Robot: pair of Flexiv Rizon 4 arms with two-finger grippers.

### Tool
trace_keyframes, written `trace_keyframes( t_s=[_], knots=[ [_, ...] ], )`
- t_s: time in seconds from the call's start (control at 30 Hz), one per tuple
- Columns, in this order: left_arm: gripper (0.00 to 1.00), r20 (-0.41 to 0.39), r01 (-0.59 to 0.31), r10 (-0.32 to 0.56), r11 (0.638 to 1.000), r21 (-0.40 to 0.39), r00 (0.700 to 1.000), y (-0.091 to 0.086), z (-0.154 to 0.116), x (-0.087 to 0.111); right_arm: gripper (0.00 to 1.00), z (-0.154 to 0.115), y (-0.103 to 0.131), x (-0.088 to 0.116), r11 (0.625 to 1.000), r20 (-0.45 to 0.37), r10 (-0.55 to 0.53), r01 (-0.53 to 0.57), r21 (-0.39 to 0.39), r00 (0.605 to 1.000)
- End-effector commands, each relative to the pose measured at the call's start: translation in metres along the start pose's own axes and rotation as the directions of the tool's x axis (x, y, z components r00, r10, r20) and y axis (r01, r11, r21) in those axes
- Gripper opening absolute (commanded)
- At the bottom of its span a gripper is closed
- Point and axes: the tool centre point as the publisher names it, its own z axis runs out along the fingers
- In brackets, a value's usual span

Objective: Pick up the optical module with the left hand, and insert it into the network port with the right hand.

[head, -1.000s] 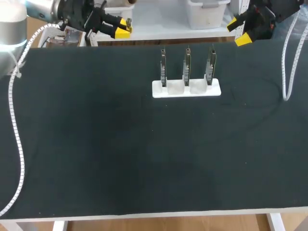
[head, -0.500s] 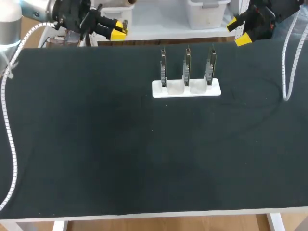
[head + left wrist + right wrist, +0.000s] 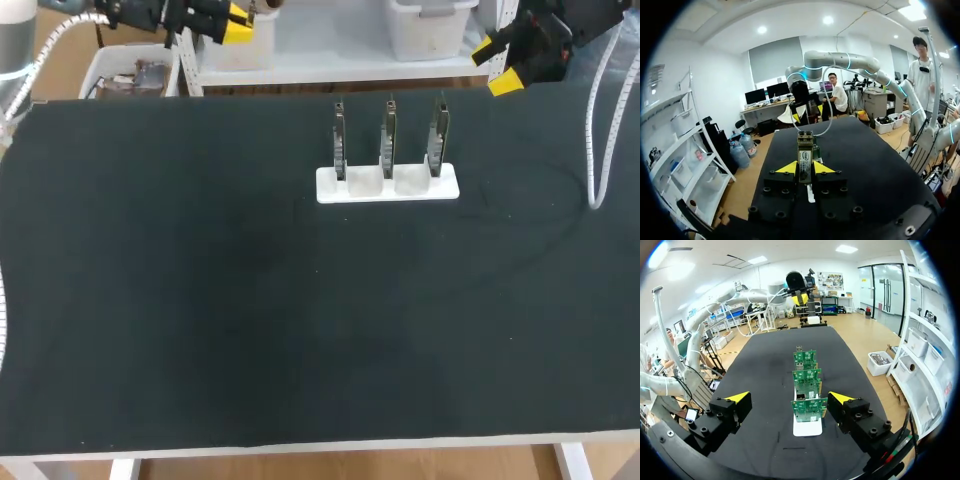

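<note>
The optical module [image 3: 805, 149], a slim metal bar with a printed label, is pinched between the yellow tips of my left gripper [image 3: 805, 169] and points out ahead of it. In the head view this left gripper [image 3: 238, 20] hovers beyond the table's far left edge. Three upright green circuit boards with network ports [image 3: 388, 140] stand in a white holder [image 3: 388, 184] at the far middle of the table. My right gripper [image 3: 497, 65] is open above the far right edge. In the right wrist view the boards [image 3: 807, 385] are just ahead of its spread fingers [image 3: 789, 397].
A black mat [image 3: 250, 300] covers the table. A white spiral cable [image 3: 598, 140] hangs from my right arm over the far right of the mat. My left arm's cable [image 3: 5, 330] runs along the left edge.
My left gripper, still holding the module, has risen and pulled back toward the far left, out past the table's edge. The right arm has stayed still.
</note>
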Motion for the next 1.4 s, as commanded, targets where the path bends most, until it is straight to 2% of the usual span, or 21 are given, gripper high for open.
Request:
trace_keyframes(
  t_s=[0.03, 0.1, 0.23, 0.33, 0.5, 0.7, 0.93, 1.17, 1.4],
  knots=[
    [0.00, 0.034, 0.019, -0.012, 0.979, -0.205, 0.999, -0.008, 0.011, 0.003, 1.00, -0.002, -0.008, -0.001, 0.926, -0.002, 0.001, -0.002, -0.378, 1.000],
    [0.00, 0.057, 0.035, -0.024, 0.979, -0.199, 0.998, -0.009, 0.016, 0.005, 1.00, -0.002, -0.008, -0.001, 0.926, -0.002, 0.001, -0.002, -0.378, 1.000],
    [0.00, 0.166, 0.043, -0.016, 0.985, -0.165, 0.986, -0.005, 0.027, 0.004, 1.00, -0.002, -0.008, -0.001, 0.926, -0.002, 0.001, -0.002, -0.378, 1.000],
    [0.00, 0.219, 0.048, -0.018, 0.990, -0.135, 0.976, -0.002, 0.039, 0.002, 1.00, -0.002, -0.008, -0.001, 0.926, -0.002, 0.001, -0.002, -0.378, 1.000],
    [0.00, 0.238, 0.028, -0.014, 0.998, -0.058, 0.971, -0.005, 0.071, -0.005, 1.00, -0.002, -0.008, -0.001, 0.926, -0.002, 0.001, -0.002, -0.378, 1.000],
    [0.00, 0.273, -0.004, 0.004, 1.000, -0.001, 0.962, -0.009, 0.099, -0.018, 1.00, -0.002, -0.008, -0.001, 0.926, -0.002, 0.001, -0.002, -0.378, 1.000],
    [0.00, 0.283, 0.002, -0.008, 1.000, 0.020, 0.959, -0.012, 0.118, -0.022, 1.00, -0.002, -0.008, -0.001, 0.926, -0.002, 0.001, -0.002, -0.378, 1.000],
    [0.00, 0.290, -0.013, -0.010, 0.997, 0.077, 0.957, -0.015, 0.147, -0.029, 1.00, -0.002, -0.008, -0.001, 0.926, -0.002, 0.001, -0.002, -0.378, 1.000],
    [0.00, 0.303, -0.013, -0.010, 0.997, 0.073, 0.953, -0.017, 0.161, -0.035, 1.00, -0.002, -0.008, -0.001, 0.926, -0.002, 0.001, -0.002, -0.378, 1.000]
  ],
)
